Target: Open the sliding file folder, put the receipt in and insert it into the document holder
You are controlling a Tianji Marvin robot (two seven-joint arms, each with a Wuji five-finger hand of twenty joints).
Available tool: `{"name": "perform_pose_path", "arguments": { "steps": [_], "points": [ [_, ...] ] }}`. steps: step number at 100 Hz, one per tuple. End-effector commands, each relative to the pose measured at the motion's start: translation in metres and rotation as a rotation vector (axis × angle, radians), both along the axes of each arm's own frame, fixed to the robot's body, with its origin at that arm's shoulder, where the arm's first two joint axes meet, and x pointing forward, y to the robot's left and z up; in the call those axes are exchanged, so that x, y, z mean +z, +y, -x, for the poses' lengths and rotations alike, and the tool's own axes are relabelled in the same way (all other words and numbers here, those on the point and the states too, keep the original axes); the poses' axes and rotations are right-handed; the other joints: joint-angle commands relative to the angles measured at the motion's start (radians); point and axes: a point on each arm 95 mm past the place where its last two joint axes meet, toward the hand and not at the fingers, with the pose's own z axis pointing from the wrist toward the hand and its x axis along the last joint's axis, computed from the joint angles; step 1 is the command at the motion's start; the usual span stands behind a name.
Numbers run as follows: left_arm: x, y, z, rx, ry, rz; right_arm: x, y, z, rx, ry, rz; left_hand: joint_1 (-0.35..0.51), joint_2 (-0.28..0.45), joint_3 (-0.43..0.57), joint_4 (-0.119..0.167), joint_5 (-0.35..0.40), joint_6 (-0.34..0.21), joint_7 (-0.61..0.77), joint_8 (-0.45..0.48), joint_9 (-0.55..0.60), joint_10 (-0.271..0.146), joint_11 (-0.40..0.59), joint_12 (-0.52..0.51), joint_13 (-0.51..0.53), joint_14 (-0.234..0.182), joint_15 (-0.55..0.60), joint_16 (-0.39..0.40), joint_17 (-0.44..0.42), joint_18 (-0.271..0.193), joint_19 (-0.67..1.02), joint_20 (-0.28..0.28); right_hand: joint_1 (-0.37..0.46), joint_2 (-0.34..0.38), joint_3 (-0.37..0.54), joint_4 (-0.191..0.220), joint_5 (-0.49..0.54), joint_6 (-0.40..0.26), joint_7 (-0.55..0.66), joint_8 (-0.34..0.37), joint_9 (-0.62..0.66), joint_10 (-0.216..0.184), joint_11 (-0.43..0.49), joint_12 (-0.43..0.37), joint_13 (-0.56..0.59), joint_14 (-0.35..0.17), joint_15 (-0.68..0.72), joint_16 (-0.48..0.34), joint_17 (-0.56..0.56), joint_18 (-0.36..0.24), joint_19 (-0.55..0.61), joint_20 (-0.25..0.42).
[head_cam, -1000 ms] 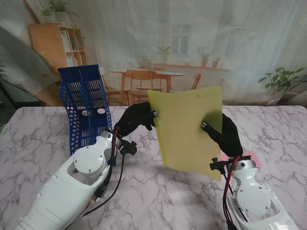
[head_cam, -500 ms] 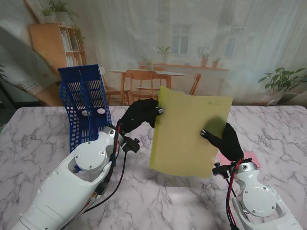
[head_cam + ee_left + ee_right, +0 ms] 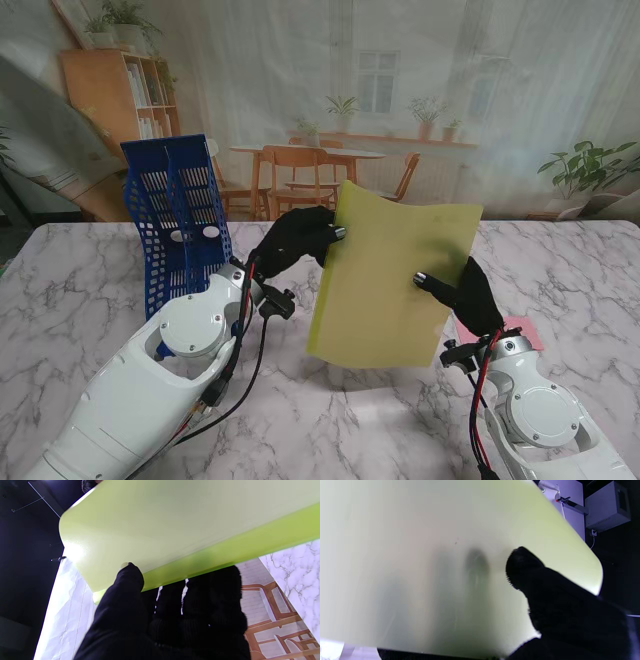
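A yellow-green file folder (image 3: 390,285) hangs upright in the air over the middle of the table, held by both hands. My left hand (image 3: 295,240), in a black glove, pinches its upper left edge; the thumb (image 3: 130,575) lies on the folder's face (image 3: 175,525). My right hand (image 3: 465,290) grips the right edge, thumb (image 3: 520,562) on the folder's face (image 3: 420,555) and other fingers showing as shadows behind it. A pink slip, likely the receipt (image 3: 525,328), lies on the table at the right, partly hidden by my right hand. The blue mesh document holder (image 3: 180,220) stands at the far left.
The marble table (image 3: 80,290) spreads under both arms. A printed backdrop of a room stands behind its far edge.
Over the last second the folder has tilted so its top leans right, and shifted slightly right. Both hands kept their hold.
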Motion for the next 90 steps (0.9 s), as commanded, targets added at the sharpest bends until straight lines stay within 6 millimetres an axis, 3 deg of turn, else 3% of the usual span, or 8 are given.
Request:
{"name": "perform_pose_path", "arguments": {
  "steps": [1,16,23,29,43,59,67,90],
  "points": [
    [0.002,-0.007,0.003,-0.025,0.002,0.001,-0.003,0.001,0.002,0.004,-0.005,0.016,0.072,0.028,0.041,0.042,0.052,-0.071,0.075,0.022,0.026,-0.014,0.011,-0.003,0.027,-0.012,0.027,-0.006,0.032,-0.075,0.031,0.002,-0.064,-0.025,0.024,0.038,0.0,0.006,0.006,-0.045,-0.049,-0.004,0.124,0.095,-0.011,-0.006,0.065,0.044,-0.024,0.001,-0.021,0.021],
    [0.001,-0.01,0.004,-0.026,0.006,-0.001,-0.004,0.0,0.002,0.002,-0.01,0.034,0.072,0.028,0.041,0.041,0.051,-0.07,0.074,0.023,0.027,-0.013,0.012,-0.004,0.028,-0.013,0.028,-0.006,0.032,-0.075,0.032,0.001,-0.061,-0.03,-0.049,-0.01,0.318,-0.125,0.349,-0.102,-0.25,0.0,0.121,0.316,-0.112,-0.003,0.162,0.12,-0.033,-0.013,-0.013,0.056],
    [0.001,-0.011,0.004,-0.028,0.009,-0.001,-0.004,0.0,0.001,0.004,-0.009,0.028,0.071,0.028,0.041,0.042,0.053,-0.072,0.075,0.023,0.028,-0.014,0.012,-0.004,0.028,-0.012,0.028,-0.007,0.032,-0.074,0.032,0.001,-0.037,-0.021,-0.049,-0.005,0.373,-0.119,0.376,0.029,-0.34,0.02,-0.131,0.141,-0.151,0.011,0.104,0.061,-0.015,-0.016,-0.004,0.066],
    [0.0,-0.013,0.004,-0.029,0.011,-0.003,-0.003,0.0,0.001,0.0,-0.007,0.019,0.072,0.028,0.04,0.041,0.052,-0.072,0.074,0.023,0.027,-0.015,0.012,-0.005,0.028,-0.013,0.028,-0.007,0.032,-0.074,0.032,0.0,-0.007,-0.001,-0.048,0.0,0.363,-0.104,0.373,0.11,-0.246,0.0,-0.24,-0.057,-0.095,0.023,0.052,0.003,0.028,-0.016,0.006,0.053],
    [-0.003,-0.015,0.003,-0.026,0.023,-0.012,-0.001,0.0,0.0,-0.012,-0.008,-0.01,0.072,0.03,0.043,0.042,0.051,-0.07,0.072,0.023,0.024,-0.019,0.01,-0.006,0.023,-0.01,0.025,-0.008,0.028,-0.073,0.03,-0.001,0.054,0.02,-0.054,0.013,0.302,-0.036,0.393,0.182,0.11,0.078,-0.157,-0.125,0.201,0.023,0.159,0.021,0.235,-0.085,0.151,0.058],
    [-0.007,-0.017,0.003,-0.025,0.054,-0.016,-0.002,-0.001,-0.003,-0.05,-0.073,0.037,0.072,0.037,0.065,0.035,0.036,-0.041,0.036,-0.007,-0.002,-0.007,-0.003,-0.011,-0.005,0.011,0.013,-0.01,-0.006,-0.052,0.02,0.0,0.092,-0.002,0.049,0.009,0.343,-0.035,0.333,-0.04,0.215,0.019,-0.047,-0.063,0.311,-0.004,0.291,0.08,0.386,-0.23,0.303,0.007],
    [-0.008,-0.017,0.002,-0.025,0.063,-0.023,-0.002,-0.002,-0.004,-0.067,-0.089,0.031,0.072,0.039,0.078,0.028,0.017,-0.027,-0.007,-0.036,-0.021,0.002,-0.012,-0.02,-0.026,0.022,0.004,-0.011,-0.027,-0.043,0.01,0.002,0.104,0.008,0.074,0.006,0.382,-0.105,0.391,0.042,0.204,0.021,-0.005,0.021,0.312,-0.006,0.335,0.111,0.393,-0.233,0.313,0.008],
    [-0.004,-0.015,0.0,-0.029,0.065,-0.037,0.002,-0.008,-0.005,-0.12,-0.132,-0.007,-0.045,0.029,-0.026,0.058,-0.078,-0.013,-0.23,-0.037,-0.161,0.019,-0.046,-0.058,-0.133,0.046,-0.041,-0.005,-0.129,-0.037,-0.064,0.029,0.116,0.028,0.087,0.005,0.365,-0.098,0.402,0.146,0.178,0.021,0.056,0.098,0.314,-0.013,0.384,0.141,0.416,-0.232,0.316,0.017]
  ]
}}
